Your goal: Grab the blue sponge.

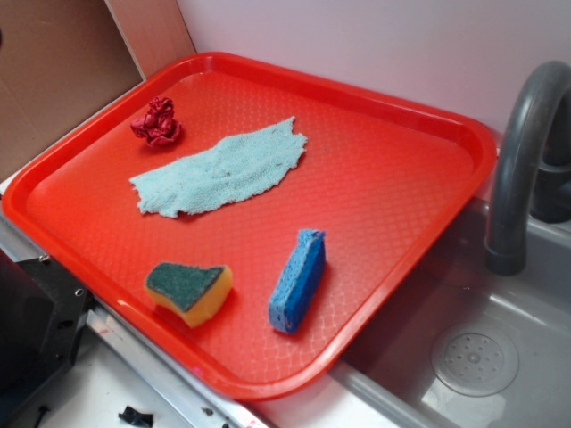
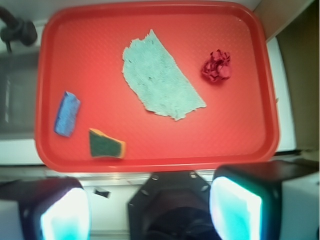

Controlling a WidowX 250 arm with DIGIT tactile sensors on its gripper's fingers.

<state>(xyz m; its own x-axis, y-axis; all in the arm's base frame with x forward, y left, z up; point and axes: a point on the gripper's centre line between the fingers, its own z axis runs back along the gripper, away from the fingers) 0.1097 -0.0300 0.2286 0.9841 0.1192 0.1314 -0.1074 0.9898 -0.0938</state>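
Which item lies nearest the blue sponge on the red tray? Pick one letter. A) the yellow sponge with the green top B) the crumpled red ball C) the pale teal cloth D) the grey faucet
A: the yellow sponge sits just beside the blue sponge at the tray's near edge, while the teal cloth and red ball lie farther back.

No lettering to report anywhere: both views come up blank for words, brands, numbers and signs. The red tray (image 1: 393, 276) carries only its embossed diamond texture, no mark on the rim. The blue sponge (image 1: 298, 280), lying toward the tray's sink-side edge, shows plain foam, no label, and in the wrist view it is too blurred to check.
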